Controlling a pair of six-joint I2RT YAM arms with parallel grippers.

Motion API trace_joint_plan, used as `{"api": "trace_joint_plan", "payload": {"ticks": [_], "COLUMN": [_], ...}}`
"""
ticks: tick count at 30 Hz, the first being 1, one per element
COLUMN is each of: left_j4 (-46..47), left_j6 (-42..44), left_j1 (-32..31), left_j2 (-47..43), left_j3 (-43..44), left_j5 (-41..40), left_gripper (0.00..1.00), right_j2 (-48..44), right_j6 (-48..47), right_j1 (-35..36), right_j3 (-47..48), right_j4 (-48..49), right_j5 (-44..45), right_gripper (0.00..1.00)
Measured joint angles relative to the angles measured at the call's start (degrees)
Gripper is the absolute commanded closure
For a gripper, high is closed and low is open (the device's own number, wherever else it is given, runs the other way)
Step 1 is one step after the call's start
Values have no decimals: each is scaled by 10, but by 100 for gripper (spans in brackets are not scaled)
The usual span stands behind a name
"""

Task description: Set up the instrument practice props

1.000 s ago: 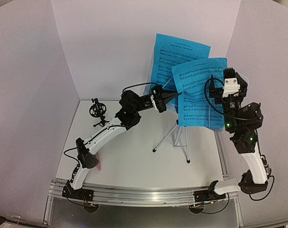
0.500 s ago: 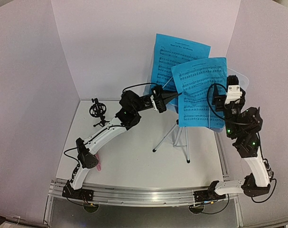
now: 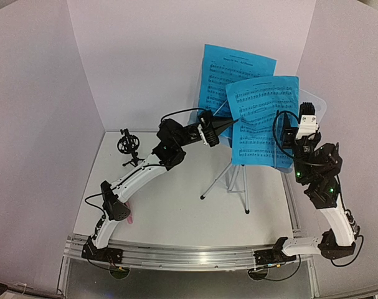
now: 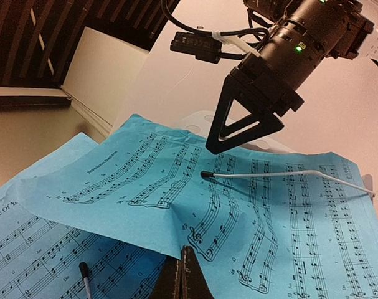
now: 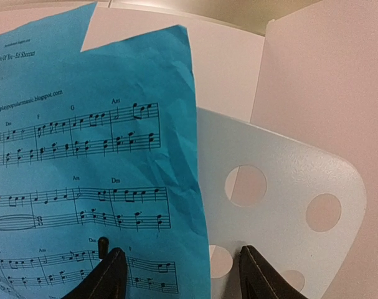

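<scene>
The silver tripod music stand [image 3: 233, 179] stands at the back right, and two blue sheet-music pages lie on its pale perforated desk [image 5: 288, 180]. My left gripper [image 3: 232, 123] is shut on the left edge of the front page [image 3: 266, 118], which puckers at the fingertips [image 4: 184, 280]. A wire page holder [image 4: 269, 175] lies across this page. The back page [image 3: 233, 68] sits higher and to the left. My right gripper [image 3: 307, 106] is open and empty at the desk's right side, and its jaws [image 5: 189, 274] straddle the front page's right edge [image 5: 176, 156]. The black tripod mic mount [image 3: 127, 146] stands at the left. The pink microphone [image 3: 131, 217] peeks out beside the left arm.
White walls close in the table on the left, back and right. The stand's tripod legs spread over the table's middle right. The left arm arcs across the table from its base at the near left. An aluminium rail [image 3: 189, 255] runs along the near edge.
My right gripper has drawn back and down a little from the desk's top right. The front page has shifted slightly. The left arm has held still.
</scene>
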Motion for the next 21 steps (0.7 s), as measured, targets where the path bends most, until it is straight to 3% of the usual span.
{"api": "trace_joint_plan", "payload": {"ticks": [5, 14, 21], "left_j4": [3, 13, 21], "left_j6": [0, -2, -2], "left_j1": [0, 0, 0], "left_j2": [0, 0, 0], "left_j3": [0, 0, -2], "left_j5": [0, 0, 0], "left_gripper": [100, 100, 100], "right_j2": [-7, -9, -20], "right_j6": [14, 35, 68], "right_j1": [0, -1, -3], "right_j3": [-11, -29, -60], "right_j4": [1, 1, 0], "right_j5": [0, 7, 13], "right_gripper": [43, 58, 83]}}
